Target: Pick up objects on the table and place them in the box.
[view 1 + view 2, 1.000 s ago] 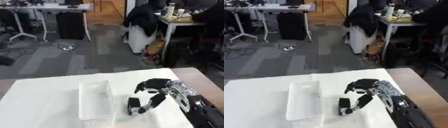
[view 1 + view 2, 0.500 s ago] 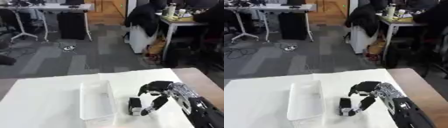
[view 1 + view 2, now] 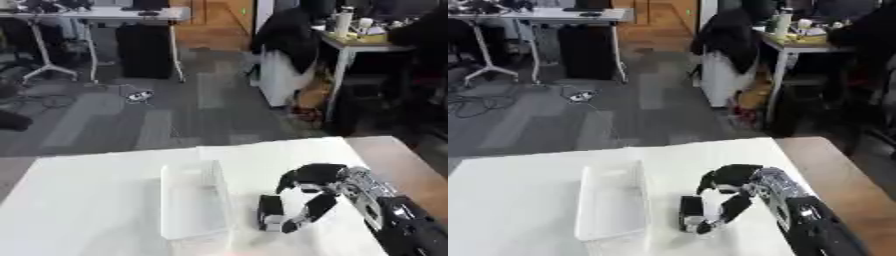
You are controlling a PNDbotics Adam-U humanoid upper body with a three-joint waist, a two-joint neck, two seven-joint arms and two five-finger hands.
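You are holding your open right hand (image 3: 317, 192) beside the small dark block (image 3: 270, 212) on the desk (image 3: 96, 200), with the clear box (image 3: 194, 200) waiting just beyond it to the hand's left.

Right hand (image 3: 325, 186) fingers (image 3: 308, 212) open beside dark object (image 3: 270, 211), box (image 3: 194, 200) left.

The room is evenly lit from overhead, with no strong beam from any side. The white table (image 3: 87, 200) reads bright, nearly washed out, so the clear box (image 3: 194, 202) almost melts into it. Shadows are faint; only a soft dark patch sits under the right hand (image 3: 317, 186). Everything looks soft and blocky, and the far desks blur most. No glare, no obvious bending at the edges.
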